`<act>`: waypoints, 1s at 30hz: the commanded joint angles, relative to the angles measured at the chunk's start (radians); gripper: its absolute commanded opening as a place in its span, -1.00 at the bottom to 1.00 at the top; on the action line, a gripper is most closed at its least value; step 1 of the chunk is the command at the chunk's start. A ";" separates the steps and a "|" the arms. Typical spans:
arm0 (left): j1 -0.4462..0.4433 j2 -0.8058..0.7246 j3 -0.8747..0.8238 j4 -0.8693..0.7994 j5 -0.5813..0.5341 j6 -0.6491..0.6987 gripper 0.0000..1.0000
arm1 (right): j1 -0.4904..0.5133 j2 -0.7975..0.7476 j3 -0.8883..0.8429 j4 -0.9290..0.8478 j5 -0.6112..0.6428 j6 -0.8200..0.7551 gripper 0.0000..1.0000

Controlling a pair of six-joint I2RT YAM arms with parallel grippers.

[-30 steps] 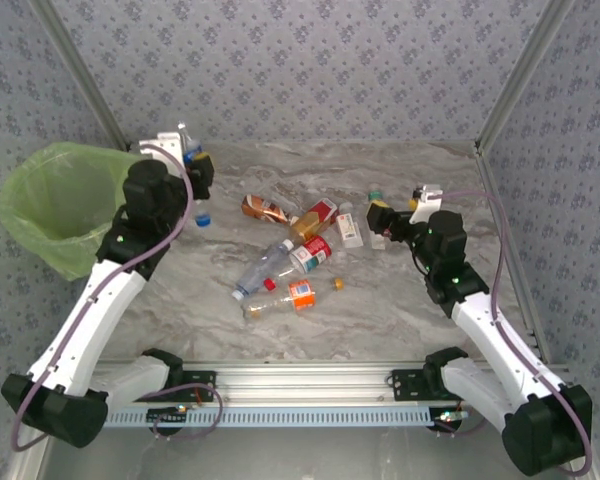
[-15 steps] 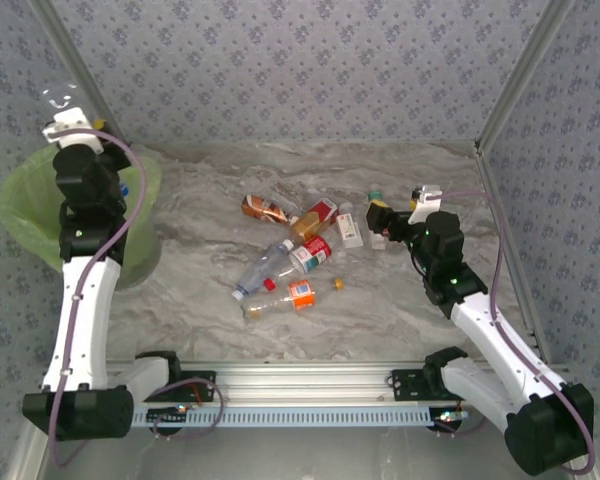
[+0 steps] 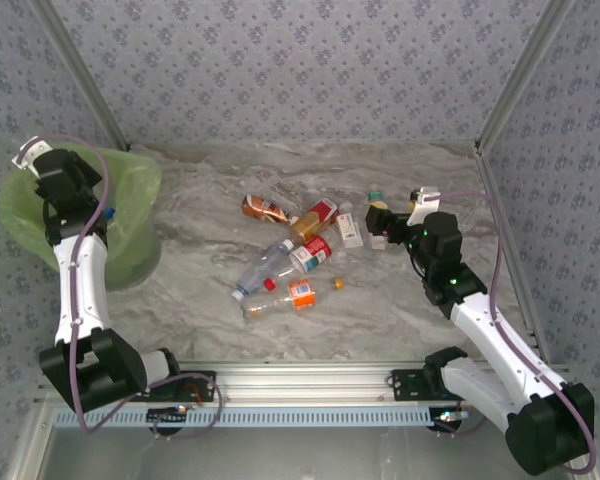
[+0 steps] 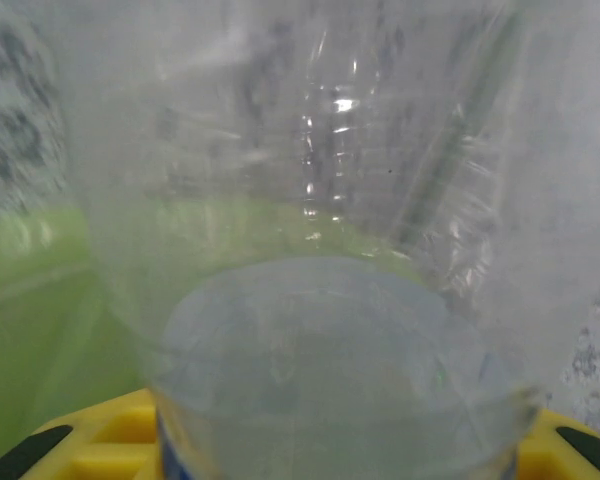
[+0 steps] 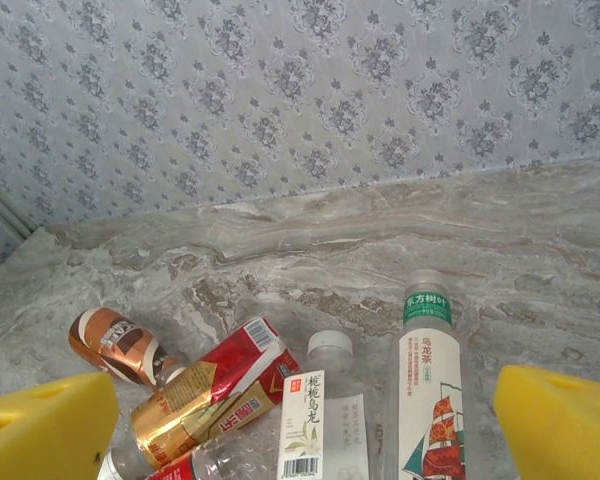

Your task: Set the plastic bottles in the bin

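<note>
Currently the left gripper point(image 3: 97, 212) hangs over the bin point(image 3: 22, 222), above the open mouth of its light-green bag. In the left wrist view a clear bottle point(image 4: 330, 340) sits right against the lens, between the yellow pads point(image 4: 90, 445) of the left gripper point(image 4: 320, 450). The jaws are starting to open around this bottle. The green of the bin point(image 4: 20, 330) shows beside it and through it. Which end of the bottle faces the lens cannot be told.

The right gripper point(image 3: 382, 222) is well to the right of the bin, beyond the scattered bottles and well above the table point(image 3: 200, 320). Its jaws stand wide apart with nothing between them. In the right wrist view the right gripper point(image 5: 300, 440) has its yellow pads point(image 5: 40, 425) at the two bottom corners.

The other bottles lie flat on the table right of the bin, well apart from it and none touching it:
- An orange-label bottle point(image 3: 295, 294) lies nearest the arm bases.
- A long clear bottle point(image 3: 260, 268) lies closest to the bin, with a red-label bottle point(image 3: 312, 252) just beside it.
- A brown bottle point(image 3: 263, 209) point(image 5: 115, 345) lies beside a red-and-gold bottle point(image 3: 318, 215) point(image 5: 215, 395).
- Farthest from the bin are a white-capped bottle point(image 5: 325, 425) and a green-banded white bottle point(image 5: 426, 390), side by side in front of the right gripper.
</note>
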 commanded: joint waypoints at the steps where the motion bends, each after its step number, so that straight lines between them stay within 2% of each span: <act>1: 0.002 0.004 -0.008 -0.032 0.052 -0.104 -0.17 | 0.008 -0.010 0.021 -0.026 0.027 -0.007 0.98; 5: -0.015 0.001 -0.042 -0.045 0.119 -0.169 -0.18 | 0.008 -0.003 0.025 -0.033 0.035 -0.012 0.98; 12: -0.112 0.037 -0.018 -0.098 0.111 -0.175 -0.17 | 0.010 0.014 0.031 -0.033 0.037 -0.014 0.97; 16: -0.133 0.050 -0.018 -0.098 0.110 -0.210 -0.15 | 0.009 0.020 0.030 -0.034 0.035 -0.010 0.97; 19: -0.134 0.059 -0.013 -0.104 0.102 -0.218 -0.05 | 0.010 0.019 0.029 -0.044 0.035 -0.012 0.98; 26: -0.134 0.074 0.025 -0.174 0.013 -0.227 0.32 | 0.010 0.014 0.025 -0.059 0.051 -0.020 0.98; 30: -0.132 0.071 0.032 -0.189 -0.007 -0.230 0.43 | 0.009 0.015 0.023 -0.060 0.060 -0.020 0.97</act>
